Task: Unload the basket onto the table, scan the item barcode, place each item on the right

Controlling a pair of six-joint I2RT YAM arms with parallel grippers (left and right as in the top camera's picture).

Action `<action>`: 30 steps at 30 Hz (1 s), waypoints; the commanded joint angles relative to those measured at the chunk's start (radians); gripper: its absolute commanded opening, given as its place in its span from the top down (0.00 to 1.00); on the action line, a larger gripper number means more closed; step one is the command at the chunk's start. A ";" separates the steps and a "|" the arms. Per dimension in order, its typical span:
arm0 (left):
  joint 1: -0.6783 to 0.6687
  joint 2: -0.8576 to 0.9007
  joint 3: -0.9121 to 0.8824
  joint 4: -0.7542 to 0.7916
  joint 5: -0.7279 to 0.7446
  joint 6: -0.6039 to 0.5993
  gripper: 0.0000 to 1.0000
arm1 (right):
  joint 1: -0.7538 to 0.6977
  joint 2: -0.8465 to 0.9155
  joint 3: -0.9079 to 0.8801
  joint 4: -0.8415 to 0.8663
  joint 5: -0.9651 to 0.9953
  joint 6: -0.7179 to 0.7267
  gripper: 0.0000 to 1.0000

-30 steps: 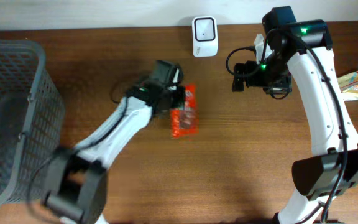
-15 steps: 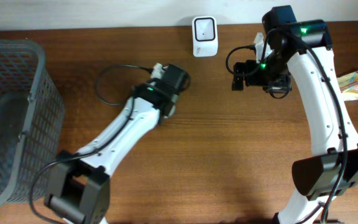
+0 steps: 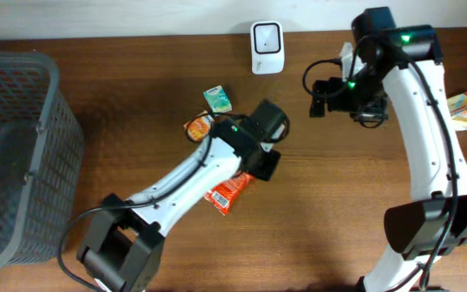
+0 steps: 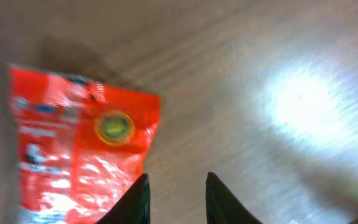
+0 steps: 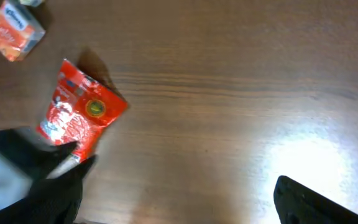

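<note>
the red packet point(image 3: 224, 195) lies flat on the table point(image 3: 339, 203), near the middle. it is half under the left arm and well short of the scanner point(image 3: 266, 36) at the far edge. it's a glossy, crinkled foil pouch with white print and a round yellow-green badge. a barcode shows on the face you can see, near the end sticking out from under the arm.

the left gripper point(image 4: 176, 190) hovers just right of the packet. its fingers are a narrow gap apart with only bare wood between them, holding nothing. the right gripper point(image 5: 184, 177) hangs wide and empty on the right, nearer the scanner.

you're at the pickup step, and by the look of it nothing has been scanned. next you'd need to widen the left fingers, shift left over the packet and pinch an edge. expect the foil to slip and flop as you carry it to the scanner.
</note>
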 commanded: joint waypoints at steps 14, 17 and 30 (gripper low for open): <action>0.543 0.043 0.246 -0.170 -0.212 -0.077 0.43 | 0.303 -0.008 -0.342 0.313 -0.206 0.004 0.70; 0.558 0.043 0.245 -0.170 -0.212 -0.077 0.34 | 0.415 -0.008 -0.444 0.487 -0.218 0.011 0.83; 0.557 0.043 0.246 -0.207 -0.176 -0.077 0.01 | 0.552 0.137 -0.690 0.893 -0.026 0.369 0.96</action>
